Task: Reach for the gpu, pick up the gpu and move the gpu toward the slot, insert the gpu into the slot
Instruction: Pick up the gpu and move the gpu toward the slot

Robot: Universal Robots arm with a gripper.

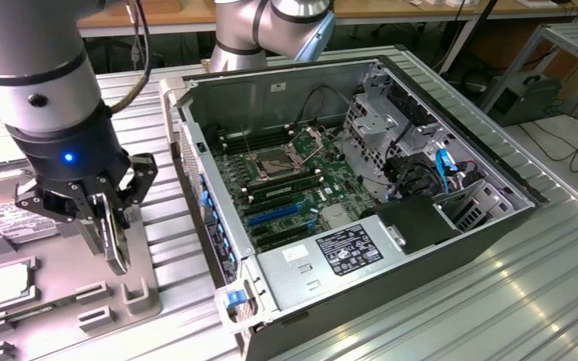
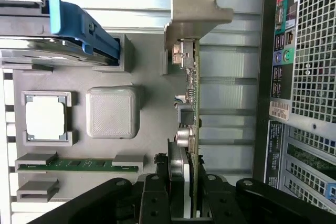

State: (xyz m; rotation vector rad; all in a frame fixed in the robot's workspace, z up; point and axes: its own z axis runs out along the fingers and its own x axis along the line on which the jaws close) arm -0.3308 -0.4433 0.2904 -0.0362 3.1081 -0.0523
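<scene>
Exterior view: ribbed metal table [image 1: 530,301], benches [image 1: 390,11]

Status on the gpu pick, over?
Gripper shut on gpu, card edge-on between fingers. At the parts tray, not yet in the case. Blue slots look unobstructed.

We lose the gripped end of the graphics card [image 2: 193,103] between the fingers of the hand [image 2: 186,195]. The hard drive [image 1: 8,222] sits partly behind the hand, cut off by the exterior view's left edge. We cannot read its label.
</scene>
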